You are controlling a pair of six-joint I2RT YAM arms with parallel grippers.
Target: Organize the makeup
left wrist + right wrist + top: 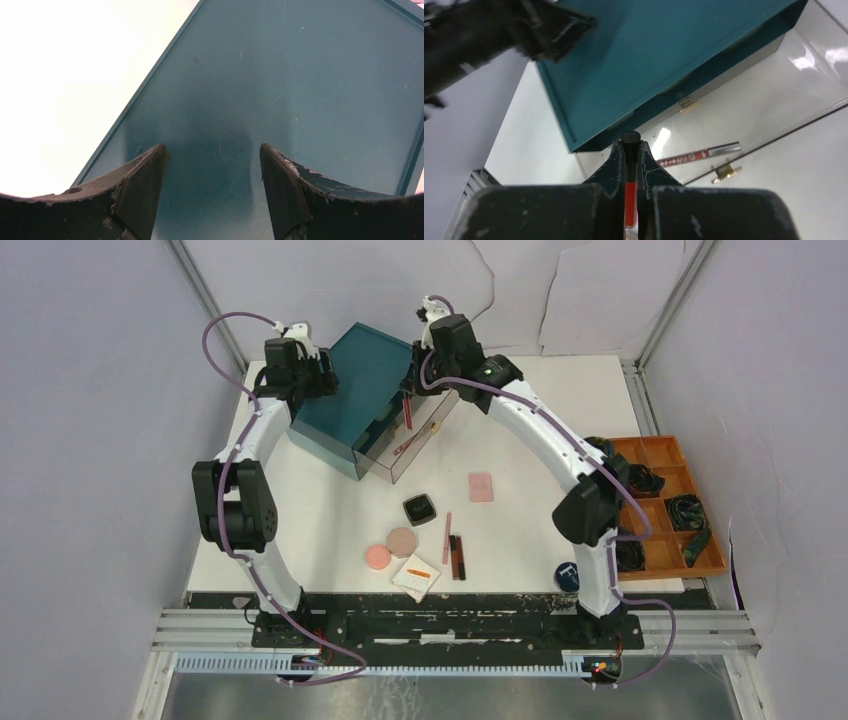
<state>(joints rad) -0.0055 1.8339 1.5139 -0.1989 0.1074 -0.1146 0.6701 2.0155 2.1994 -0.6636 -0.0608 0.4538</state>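
Right tool holds one stick; one pink disc, one beige disc.

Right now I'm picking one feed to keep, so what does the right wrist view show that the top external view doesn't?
Only the right wrist view: how the right gripper pinches the red stick, black cap poking out. Only the top external view: the black compact, pink square, round discs, white pad and blue tin on the table, plus the orange tray. Both: the teal box and the printed stick lying in its open clear drawer.
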